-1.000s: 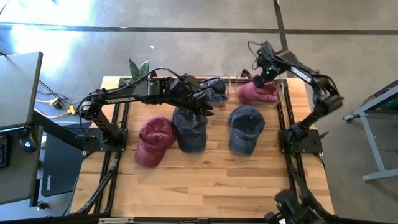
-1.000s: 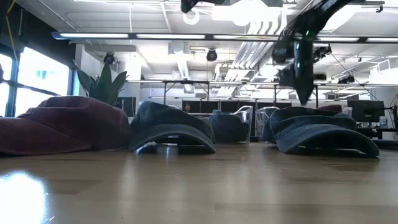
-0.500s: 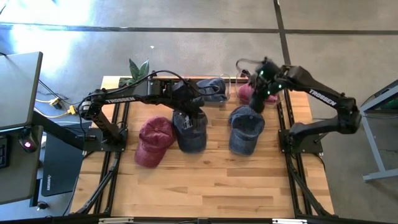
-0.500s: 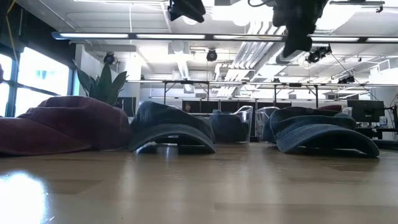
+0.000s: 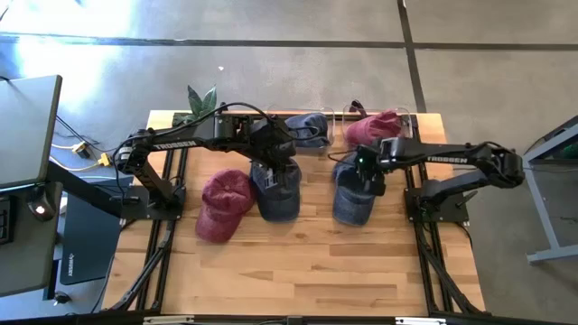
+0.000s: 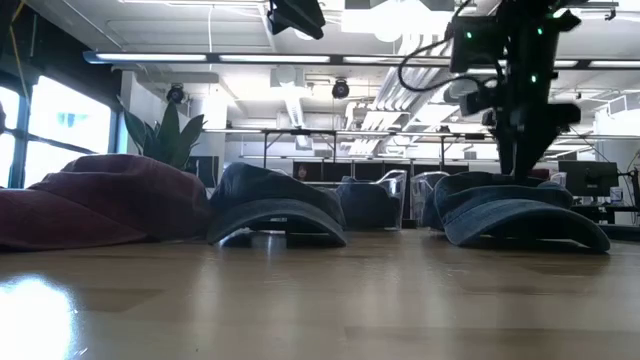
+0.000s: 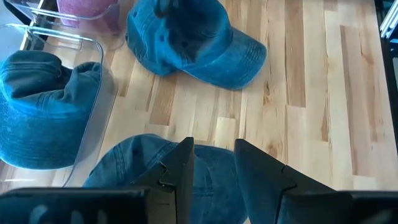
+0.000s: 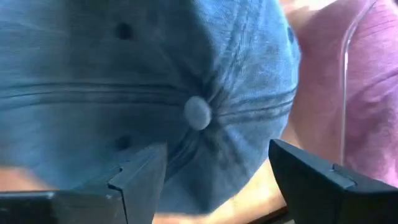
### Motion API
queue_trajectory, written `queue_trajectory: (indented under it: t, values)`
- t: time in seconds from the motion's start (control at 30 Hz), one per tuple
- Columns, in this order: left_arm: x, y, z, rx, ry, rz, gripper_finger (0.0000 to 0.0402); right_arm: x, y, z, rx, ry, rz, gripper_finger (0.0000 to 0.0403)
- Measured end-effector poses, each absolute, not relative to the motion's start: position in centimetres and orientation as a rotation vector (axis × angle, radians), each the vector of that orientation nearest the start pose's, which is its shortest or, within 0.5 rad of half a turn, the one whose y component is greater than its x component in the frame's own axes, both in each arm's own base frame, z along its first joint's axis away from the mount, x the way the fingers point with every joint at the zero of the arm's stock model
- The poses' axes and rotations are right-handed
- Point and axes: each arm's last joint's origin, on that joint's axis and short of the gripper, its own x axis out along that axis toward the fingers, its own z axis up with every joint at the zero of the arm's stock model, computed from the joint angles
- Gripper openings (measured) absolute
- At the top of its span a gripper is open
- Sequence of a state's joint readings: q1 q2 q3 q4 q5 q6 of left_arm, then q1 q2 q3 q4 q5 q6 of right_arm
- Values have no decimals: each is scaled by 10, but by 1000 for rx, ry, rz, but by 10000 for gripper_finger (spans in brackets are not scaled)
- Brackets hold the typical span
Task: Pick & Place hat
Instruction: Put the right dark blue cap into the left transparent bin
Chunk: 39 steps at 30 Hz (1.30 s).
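Overhead, clear bins hold two caps while the right end effector, spread, hovers over a blue cap.

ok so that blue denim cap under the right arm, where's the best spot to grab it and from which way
Probably the crown of the blue denim cap, from straight above. It sits dome-up on the table, its top button facing the open right gripper, so fingers can pinch the soft fabric near the button. The brim lies flat, harder to get under.

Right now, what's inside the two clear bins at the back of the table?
A blue denim cap in the left clear bin; a maroon cap in the right. Whatever is beneath them is hidden.
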<state>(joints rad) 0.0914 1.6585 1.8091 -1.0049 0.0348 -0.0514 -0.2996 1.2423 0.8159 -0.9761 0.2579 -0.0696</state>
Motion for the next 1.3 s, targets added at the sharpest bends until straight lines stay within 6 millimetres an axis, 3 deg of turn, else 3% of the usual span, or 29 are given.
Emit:
queue_trajectory:
  t: [0.17, 0.33, 0.5, 0.67, 0.77, 0.93, 1.0, 1.13, 1.23, 1.3]
  values:
    - [339, 30, 390, -88, 852, 50, 111, 188, -64, 197, -78, 1424, -457, 271]
    - [339, 30, 390, -78, 839, 42, 111, 193, -69, 196, -84, 1368, -453, 225]
    - [340, 29, 391, -68, 838, 30, 111, 198, -73, 182, -53, 1297, -389, 143]
    - [340, 29, 391, -73, 837, 18, 111, 203, -72, 190, 24, 1253, -361, 25]
    - [340, 29, 391, -73, 837, 18, 111, 209, -70, 210, 128, 1228, -262, 26]
    - [340, 29, 391, -70, 837, 12, 111, 221, -68, 275, 330, 1113, -11, 24]
    - [340, 28, 391, -61, 837, -11, 111, 221, -71, 302, 295, 1086, -58, 15]
    - [339, 27, 390, -51, 845, -48, 111, 216, -77, 345, 173, 1058, -321, 20]
    - [339, 27, 390, -55, 847, -79, 111, 215, -72, 360, 165, 1025, -316, 17]
    - [339, 26, 390, -65, 844, -107, 111, 219, -61, 354, 163, 1035, -239, 14]
